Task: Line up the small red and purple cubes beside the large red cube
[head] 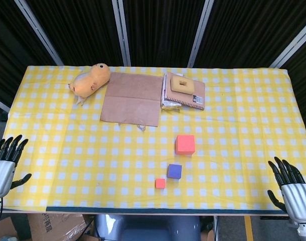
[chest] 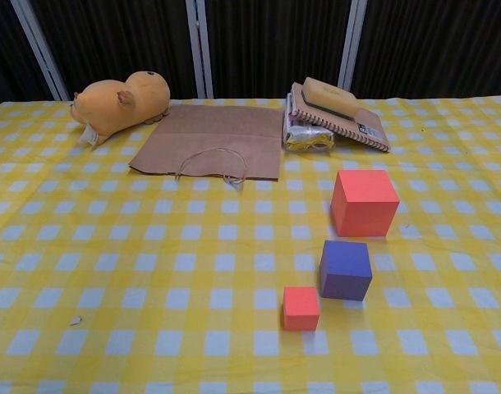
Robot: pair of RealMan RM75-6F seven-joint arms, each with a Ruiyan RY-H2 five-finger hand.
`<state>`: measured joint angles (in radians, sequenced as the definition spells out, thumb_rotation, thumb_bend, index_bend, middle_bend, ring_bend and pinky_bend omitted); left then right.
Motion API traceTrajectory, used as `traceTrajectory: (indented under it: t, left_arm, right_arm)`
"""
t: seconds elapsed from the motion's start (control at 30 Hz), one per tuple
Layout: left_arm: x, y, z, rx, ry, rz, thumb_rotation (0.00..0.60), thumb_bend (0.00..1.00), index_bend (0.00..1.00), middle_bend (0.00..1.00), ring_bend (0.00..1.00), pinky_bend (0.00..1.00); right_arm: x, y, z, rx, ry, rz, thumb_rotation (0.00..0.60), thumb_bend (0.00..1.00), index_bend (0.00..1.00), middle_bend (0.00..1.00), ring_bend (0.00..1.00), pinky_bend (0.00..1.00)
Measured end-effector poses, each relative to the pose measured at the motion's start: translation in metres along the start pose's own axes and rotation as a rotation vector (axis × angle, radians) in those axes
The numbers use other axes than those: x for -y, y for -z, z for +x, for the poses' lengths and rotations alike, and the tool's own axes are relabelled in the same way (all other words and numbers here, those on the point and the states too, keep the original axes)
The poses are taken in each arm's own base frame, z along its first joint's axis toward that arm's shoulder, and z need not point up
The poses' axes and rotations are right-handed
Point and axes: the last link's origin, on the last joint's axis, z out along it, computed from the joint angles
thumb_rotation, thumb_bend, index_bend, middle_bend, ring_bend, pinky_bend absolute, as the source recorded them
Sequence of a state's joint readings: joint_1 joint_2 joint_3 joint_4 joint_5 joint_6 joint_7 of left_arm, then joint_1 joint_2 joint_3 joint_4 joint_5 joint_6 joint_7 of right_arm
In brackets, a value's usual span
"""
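Looks like the lining-up is basically done: small red cube (head: 160,183), purple cube (head: 174,171) and large red cube (head: 185,144) run diagonally toward 1 o'clock. Left hand (head: 3,168) and right hand (head: 293,193) sit empty, fingers spread, at the table's near corners. Maybe just tidy the spacing.

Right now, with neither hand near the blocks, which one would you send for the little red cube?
Probably the right hand. The small red cube, purple cube and large red cube all sit right of the table's middle, nearer it than the left hand. Both hands hang open off the table's near corners.
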<state>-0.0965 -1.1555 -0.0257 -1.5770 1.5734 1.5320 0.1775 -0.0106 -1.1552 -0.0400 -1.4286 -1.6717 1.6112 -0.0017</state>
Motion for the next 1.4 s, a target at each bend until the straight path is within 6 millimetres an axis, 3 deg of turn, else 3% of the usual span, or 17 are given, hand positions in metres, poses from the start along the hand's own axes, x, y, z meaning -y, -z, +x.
traceTrajectory:
  t: [0.47,0.63,0.7,0.73,0.83,0.87,0.93,1.1,1.4]
  left_arm:
    - [0.0,0.0,0.0,0.0,0.0,0.0,0.6,0.02,0.0,0.0,0.0,0.0]
    - [0.0,0.0,0.0,0.0,0.0,0.0,0.6,0.02,0.0,0.0,0.0,0.0]
    - [0.0,0.0,0.0,0.0,0.0,0.0,0.6,0.02,0.0,0.0,0.0,0.0]
    - [0.0,0.0,0.0,0.0,0.0,0.0,0.6,0.02,0.0,0.0,0.0,0.0]
    - [0.0,0.0,0.0,0.0,0.0,0.0,0.6,0.02,0.0,0.0,0.0,0.0]
    - [0.0,0.0,0.0,0.0,0.0,0.0,0.6,0.02,0.0,0.0,0.0,0.0]
    - [0.0,0.0,0.0,0.0,0.0,0.0,0.6,0.02,0.0,0.0,0.0,0.0]
    - [0.0,0.0,0.0,0.0,0.0,0.0,0.6,0.02,0.0,0.0,0.0,0.0]
    - [0.0,0.0,0.0,0.0,0.0,0.0,0.6,0.02,0.0,0.0,0.0,0.0]
  right_arm:
    - [0.001,-0.001,-0.001,0.005,-0.013,0.003,0.6,0.38,0.0,0.0,0.0,0.14]
    - [0.006,-0.013,0.003,-0.013,-0.027,0.051,0.6,0.38,0.0,0.0,0.01,0.18]
    - [0.009,-0.02,0.005,-0.021,-0.028,0.085,0.6,0.38,0.0,0.04,0.08,0.25]
    - [0.012,-0.026,0.006,-0.027,-0.027,0.114,0.6,0.38,0.0,0.11,0.17,0.32]
    - [0.023,-0.042,0.012,-0.043,-0.024,0.209,0.6,0.39,0.07,0.43,0.49,0.55]
    - [0.027,-0.048,0.015,-0.049,-0.023,0.243,0.6,0.39,0.11,0.59,0.65,0.66]
    - [0.038,-0.061,0.021,-0.066,-0.019,0.327,0.6,0.39,0.15,0.77,0.83,0.78]
    - [0.064,-0.082,0.028,-0.052,0.032,0.499,0.6,0.39,0.15,0.83,0.89,0.8]
    - [0.116,-0.104,0.015,0.096,0.195,0.739,0.6,0.39,0.11,0.83,0.89,0.8]
